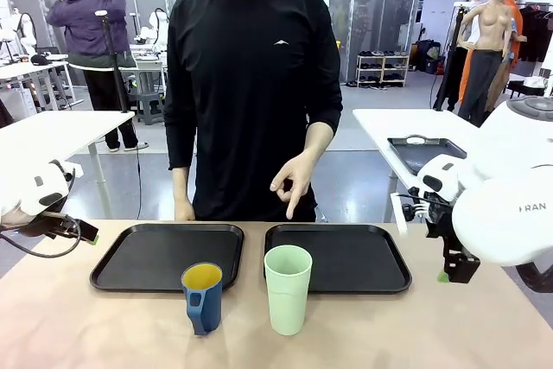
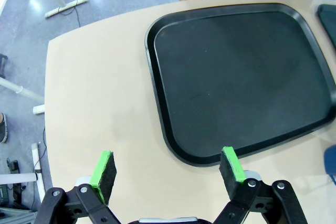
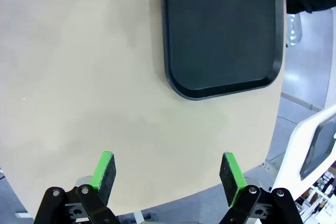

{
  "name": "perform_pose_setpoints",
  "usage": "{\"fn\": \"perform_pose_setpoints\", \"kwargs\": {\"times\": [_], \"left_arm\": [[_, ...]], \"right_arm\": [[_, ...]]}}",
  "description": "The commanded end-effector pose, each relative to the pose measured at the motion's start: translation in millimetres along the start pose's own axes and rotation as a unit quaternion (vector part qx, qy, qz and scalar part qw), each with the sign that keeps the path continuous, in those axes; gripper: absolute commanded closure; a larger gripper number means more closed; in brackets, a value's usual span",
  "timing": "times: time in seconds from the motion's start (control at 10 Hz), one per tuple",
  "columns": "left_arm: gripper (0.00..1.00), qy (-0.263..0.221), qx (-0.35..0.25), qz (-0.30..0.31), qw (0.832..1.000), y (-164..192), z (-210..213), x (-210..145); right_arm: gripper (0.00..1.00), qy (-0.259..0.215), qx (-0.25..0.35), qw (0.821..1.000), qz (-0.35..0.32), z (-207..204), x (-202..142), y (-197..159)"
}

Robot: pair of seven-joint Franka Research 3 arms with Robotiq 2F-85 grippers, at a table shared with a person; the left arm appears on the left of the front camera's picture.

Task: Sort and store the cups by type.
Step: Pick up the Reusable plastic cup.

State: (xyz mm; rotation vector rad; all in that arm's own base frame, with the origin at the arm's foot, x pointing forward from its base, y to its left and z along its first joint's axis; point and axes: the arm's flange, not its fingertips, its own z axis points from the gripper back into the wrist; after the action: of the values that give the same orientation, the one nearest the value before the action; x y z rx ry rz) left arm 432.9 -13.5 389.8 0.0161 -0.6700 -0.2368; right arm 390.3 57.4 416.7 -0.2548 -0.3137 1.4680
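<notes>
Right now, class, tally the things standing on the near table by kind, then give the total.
Cups: 2, the mint-green tumbler and the dark blue mug
Black trays: 2, the left tray and the right tray
Total: 4

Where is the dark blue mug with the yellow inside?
Front view: the dark blue mug with yellow inside stands upright on the table, left of the tall mint-green plastic tumbler, just nearside of the left black tray.
</notes>
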Motion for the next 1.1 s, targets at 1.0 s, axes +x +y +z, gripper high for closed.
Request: {"fn": "perform_pose_setpoints", "kwargs": {"times": [1.0], "left_arm": [[0.00, 0.000, 0.003, -0.001, 1.000, 1, 0, 0]], "right_arm": [[0.00, -0.223, 0.085, 0.971, 0.028, -62, -17, 11]]}}
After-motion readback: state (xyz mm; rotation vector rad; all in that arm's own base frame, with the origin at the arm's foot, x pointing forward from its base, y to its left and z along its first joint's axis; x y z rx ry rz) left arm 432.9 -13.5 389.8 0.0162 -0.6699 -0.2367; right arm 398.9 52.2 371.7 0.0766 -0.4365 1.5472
